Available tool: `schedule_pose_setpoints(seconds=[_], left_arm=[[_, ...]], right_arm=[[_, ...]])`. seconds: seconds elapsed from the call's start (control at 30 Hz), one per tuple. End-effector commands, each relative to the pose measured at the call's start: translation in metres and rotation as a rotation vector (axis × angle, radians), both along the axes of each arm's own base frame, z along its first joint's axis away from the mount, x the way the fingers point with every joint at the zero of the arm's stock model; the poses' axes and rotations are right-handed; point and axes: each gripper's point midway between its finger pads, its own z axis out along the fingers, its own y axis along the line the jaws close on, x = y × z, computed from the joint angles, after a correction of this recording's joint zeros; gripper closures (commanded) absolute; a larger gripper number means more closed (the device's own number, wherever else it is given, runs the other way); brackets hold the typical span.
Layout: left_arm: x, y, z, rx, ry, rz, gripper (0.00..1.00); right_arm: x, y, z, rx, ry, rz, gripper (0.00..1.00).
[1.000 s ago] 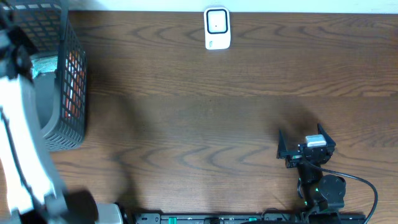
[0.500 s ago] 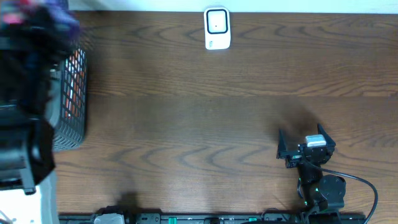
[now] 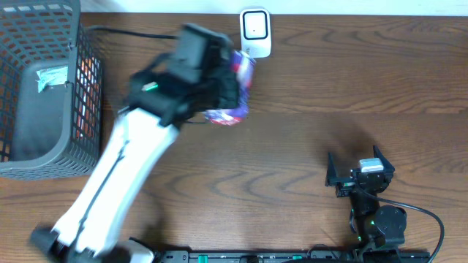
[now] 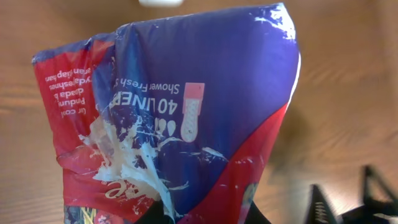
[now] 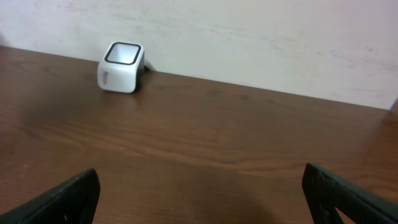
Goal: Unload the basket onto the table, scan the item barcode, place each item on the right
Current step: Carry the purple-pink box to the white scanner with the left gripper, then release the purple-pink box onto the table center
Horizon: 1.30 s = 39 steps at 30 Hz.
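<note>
The item, a purple and red plastic packet [image 3: 234,98], hangs above the table just in front of the white scanner [image 3: 255,33]. My left gripper [image 4: 205,216] is shut on the packet's lower edge, and the packet [image 4: 186,112] fills the left wrist view with its print upside down. No barcode shows on the faces I see. The scanner's edge [image 4: 160,2] peeks over the packet's top. My right gripper [image 3: 357,164] rests open near the front right of the table, nothing between its fingers, and faces the scanner [image 5: 120,66] across bare wood.
A dark wire basket [image 3: 86,102] stands at the far left with a greenish packet [image 3: 51,77] and something orange [image 3: 89,91] inside. A pale wall runs behind the table's far edge [image 5: 249,87].
My left arm has swung out of the basket at the far left and across to the middle, carrying the packet to just in front of the scanner. The right arm has not moved.
</note>
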Motion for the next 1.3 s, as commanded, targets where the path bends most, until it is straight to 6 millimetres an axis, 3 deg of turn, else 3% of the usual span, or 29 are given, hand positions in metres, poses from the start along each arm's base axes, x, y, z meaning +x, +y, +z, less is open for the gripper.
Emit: schedule_pose_setpoints(seconds=[0.0,0.1,0.33,0.37,0.47,0.53,0.7,0.8,0.9,0.97,1.27], left_arm=[[-0.003,-0.025,-0.037,0.054,0.078,-0.070,0.93],[-0.004,-0.040,-0.068,0.123,0.124,-0.097,0.93],[0.003,-0.035,-0.111,0.313,0.139,-0.069,0.92],[0.003,-0.035,-0.114,0.317,0.145,-0.070,0.87],[0.004,-0.036,-0.122,0.330,0.161,-0.072,0.55],[0.006,-0.036,-0.122,0.325,0.154,-0.071,0.45],[0.013,-0.040,-0.107,0.291,0.102,-0.070,0.44],[0.015,-0.041,-0.089,0.275,0.056,-0.086,0.32],[0.016,-0.035,-0.068,0.247,0.014,-0.073,0.29],[0.018,-0.023,-0.045,0.216,-0.028,-0.042,0.29],[0.024,0.024,0.003,0.160,-0.112,0.071,0.28]], right_arm=[[0.000,-0.001,-0.001,-0.015,0.001,-0.004,0.01],[0.000,-0.001,-0.001,-0.015,0.001,-0.004,0.01],[0.000,-0.001,-0.001,-0.015,0.001,-0.004,0.01],[0.000,-0.001,-0.001,-0.015,0.001,-0.004,0.01],[0.000,-0.001,-0.001,-0.015,0.001,-0.004,0.01],[0.000,-0.001,-0.001,-0.015,0.001,-0.004,0.01],[0.000,-0.001,-0.001,-0.015,0.001,-0.004,0.01],[0.000,-0.001,-0.001,-0.015,0.001,-0.004,0.01],[0.000,-0.001,-0.001,-0.015,0.001,-0.004,0.01],[0.000,-0.001,-0.001,-0.015,0.001,-0.004,0.01],[0.000,-0.001,-0.001,-0.015,0.001,-0.004,0.01]])
